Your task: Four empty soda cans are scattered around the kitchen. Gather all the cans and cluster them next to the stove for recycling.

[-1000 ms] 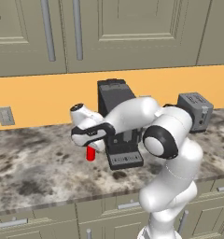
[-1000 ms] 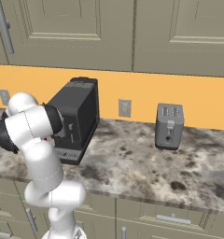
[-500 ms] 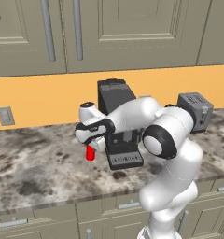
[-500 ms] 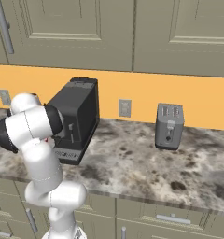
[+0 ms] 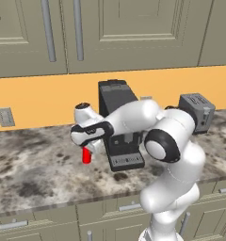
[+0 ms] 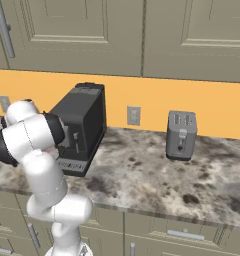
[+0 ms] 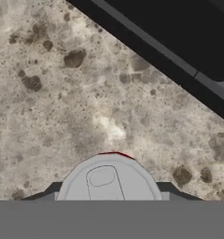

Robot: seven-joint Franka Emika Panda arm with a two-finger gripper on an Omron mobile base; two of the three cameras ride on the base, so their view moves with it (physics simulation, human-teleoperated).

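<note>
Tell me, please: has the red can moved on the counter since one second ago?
Yes. The red can is at a slightly different spot left of the coffee machine, under the claw.

Stone counter (image 5: 35, 174) (mottled): red can (image 5: 86, 156), coffee machine (image 6: 82, 127), toaster (image 6: 181, 135)

Can (image 5: 86, 156) on counter (image 5: 35, 162), left of coffee machine (image 5: 118, 123)

A matt, mottled grey-brown stone finish is seen on the worktop (image 7: 62, 93) beneath the claw (image 7: 109, 198). Between the claw's tips, the red can (image 5: 86, 156) is topped by a smooth, dull silvery metal lid. Just beyond, the coffee machine (image 5: 120, 127) is finished in dark, matt plastic.
</note>
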